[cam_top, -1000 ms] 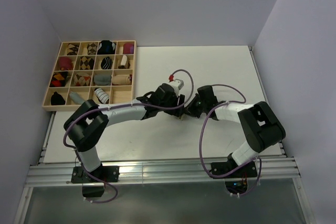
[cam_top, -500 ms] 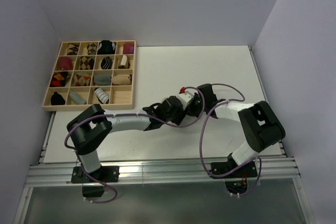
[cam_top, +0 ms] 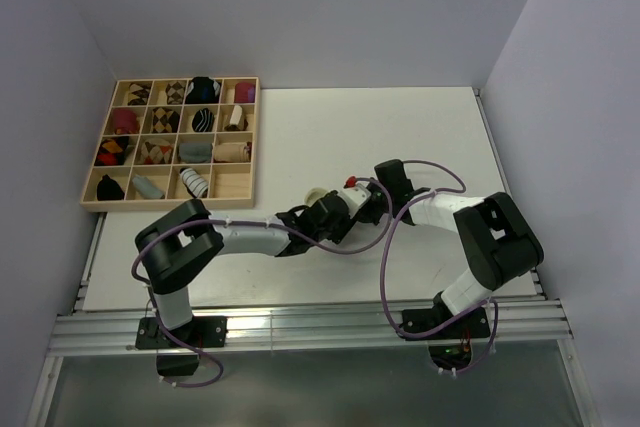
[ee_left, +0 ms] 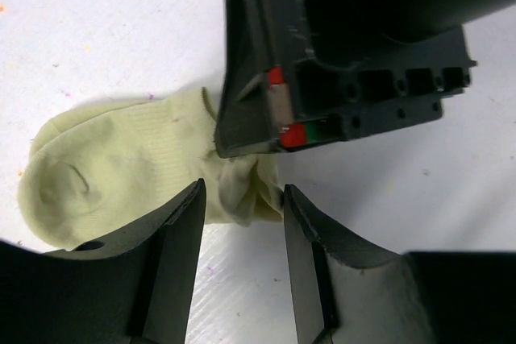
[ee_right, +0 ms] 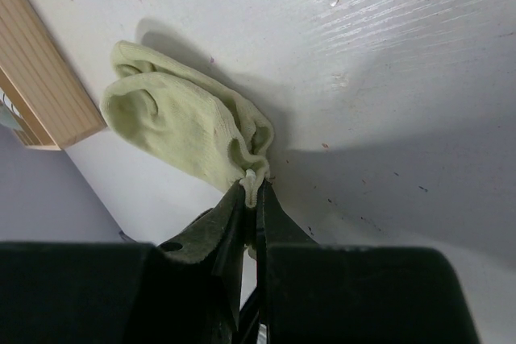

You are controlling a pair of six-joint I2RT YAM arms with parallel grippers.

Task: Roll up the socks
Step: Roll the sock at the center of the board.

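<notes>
Sock: the pale yellow-green sock [ee_left: 121, 167] lies flat on the worktop [cam_top: 400, 137] near the middle, toe end spread, cuff end bunched up.
Right fingers: the right gripper [ee_right: 251, 191] is clenched on that bunched cuff, pinching a fold of cloth.
Left fingers: the left gripper [ee_left: 242, 196] straddles the same cuff with its fingers apart. I see no squeeze on the cloth.
Second sock: no striped one in sight on the worktop; the arms may hide it.
Progress: early, I'd say. The sock is gripped but not rolled; rolling and stowing are left.
Tray: the wooden tray [cam_top: 165, 205] sits at the far left, well apart.
Tray contents: rolled socks in nearly every cell, argyle, red, black, beige; the near-right corner cell looks bare.
</notes>
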